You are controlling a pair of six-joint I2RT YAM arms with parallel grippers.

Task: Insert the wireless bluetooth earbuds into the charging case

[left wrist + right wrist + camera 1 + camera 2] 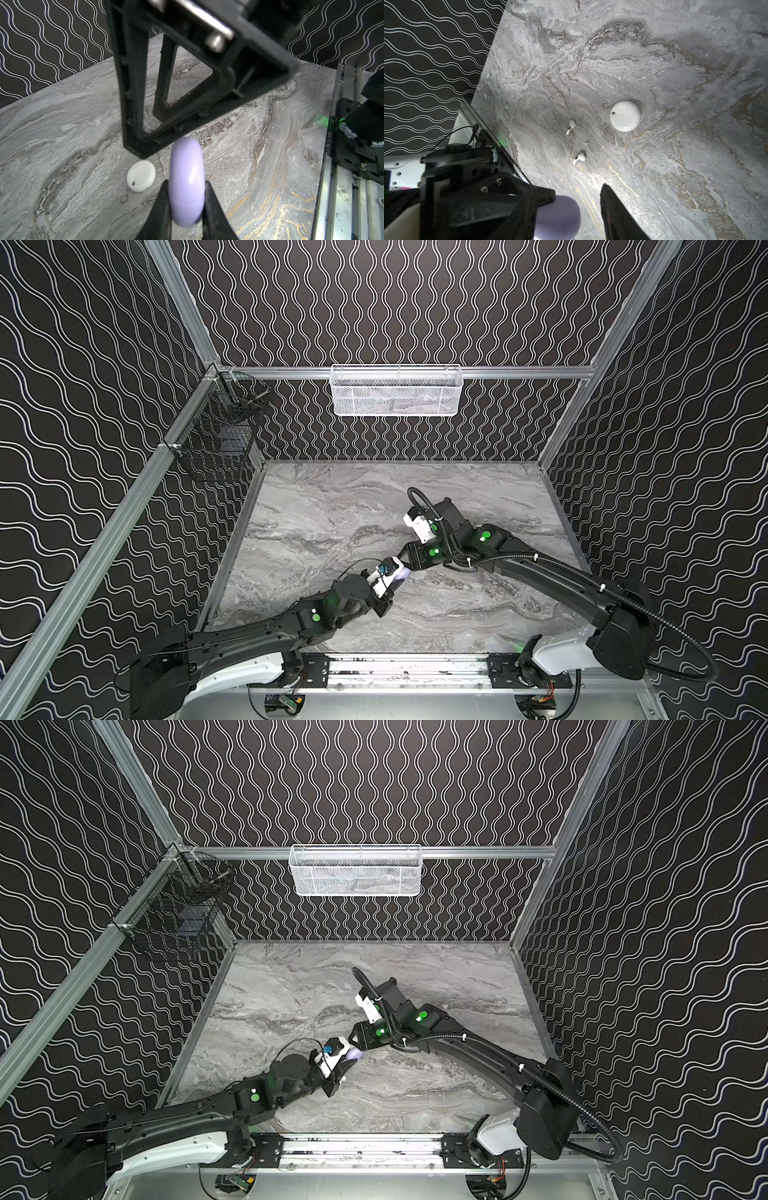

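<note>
My left gripper [186, 184] is shut on a round lilac charging case [186, 176], held on edge above the marble table and closed. In both top views it shows as a lilac spot [403, 572] [354, 1053] where the two grippers meet. My right gripper [579, 193] stands open at the case's top edge, one finger [612, 207] apart from the lilac case [558, 216]. Two white earbuds [570, 126] [579, 158] lie loose on the table beside a closed white case [625, 116] [141, 175]. No lilac earbuds show.
A white mesh basket [397, 391] hangs on the back wall and a black wire basket [220, 435] on the left wall. The metal rail [407, 668] with both arm bases runs along the table's front edge.
</note>
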